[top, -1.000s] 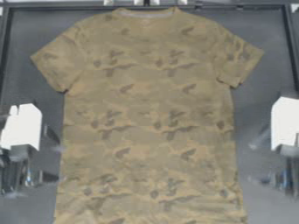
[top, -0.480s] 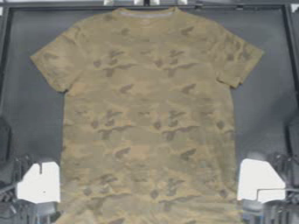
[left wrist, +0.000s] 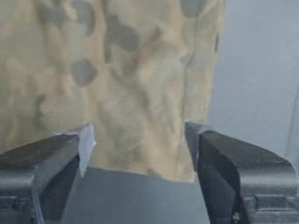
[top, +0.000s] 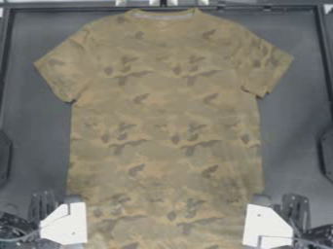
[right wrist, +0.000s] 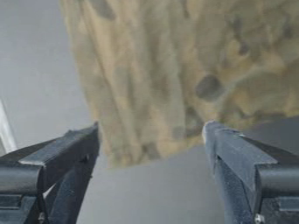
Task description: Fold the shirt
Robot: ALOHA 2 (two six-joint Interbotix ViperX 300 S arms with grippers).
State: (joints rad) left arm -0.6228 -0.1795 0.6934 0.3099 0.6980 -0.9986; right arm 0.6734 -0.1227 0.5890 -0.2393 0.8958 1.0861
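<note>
The shirt [top: 166,126] lies flat and spread out on the dark table, its collar [top: 162,14] at the far edge, both short sleeves out to the sides and its hem at the near edge. My left gripper [top: 71,202] is at the shirt's near left hem corner. In the left wrist view it [left wrist: 139,146] is open, with the hem corner [left wrist: 152,157] lying between its fingers. At the near right hem corner my right gripper [top: 260,202] is also open [right wrist: 152,135], its fingers on either side of that corner [right wrist: 146,144]. Neither grips the cloth.
Bare dark table [top: 39,141] shows in strips on both sides of the shirt's body below the sleeves. A metal frame rail [top: 228,6] runs along the far edge. Dark arm parts [top: 327,153] sit at the left and right borders.
Both arms have moved from beside the shirt's middle down to the near edge and inward, so their open fingers now stand at the hem corners. The shirt has not moved.
</note>
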